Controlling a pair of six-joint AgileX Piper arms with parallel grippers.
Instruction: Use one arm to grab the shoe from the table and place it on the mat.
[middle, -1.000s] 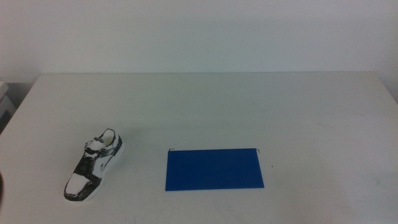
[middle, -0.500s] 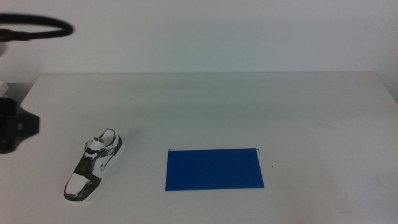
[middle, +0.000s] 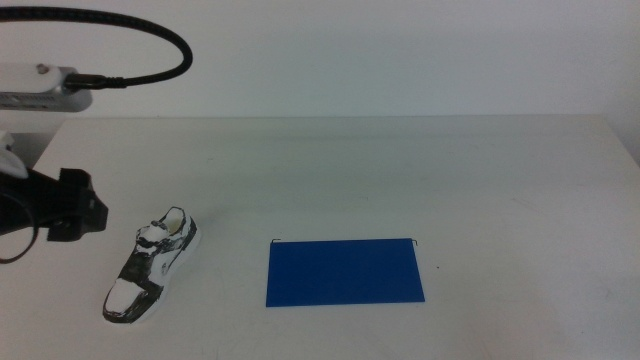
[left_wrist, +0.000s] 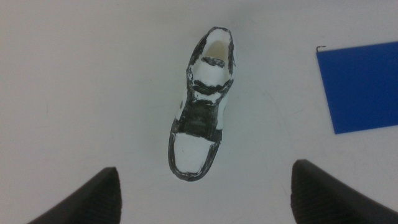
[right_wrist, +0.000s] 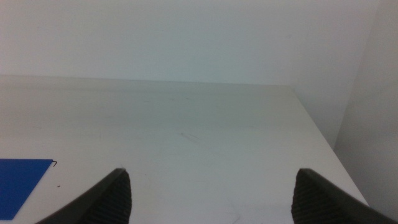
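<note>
The left gripper (left_wrist: 205, 193) hangs above the shoe with its two dark jaws spread wide apart, and nothing is between them. In its wrist view the sneaker lies in the open space between the jaws, touching neither one. In the middle view the left arm (middle: 55, 205) comes in from the left side of the picture, with its black cable loop (middle: 150, 30) arching over it and its white wrist box (middle: 40, 85) near the upper left corner; its dark end stands just beside the heel end of the shoe.

The right gripper (right_wrist: 211, 196) is also wide open and holds nothing. Its wrist view shows bare table, the wall behind, and one corner of the mat; this arm does not appear in the middle view.

The table (middle: 400, 170) is a plain white matte top that fills most of the middle view. On it, near the front edge, lies the mat (middle: 345, 271), a flat bright-blue rectangle (wider than tall).

The shoe (middle: 152, 264) is a small white sneaker with black marbled patches and straps. It rests on its sole on the table, to the left of the mat and apart from it. Its toe points to the front left and its heel opening to the back.
</note>
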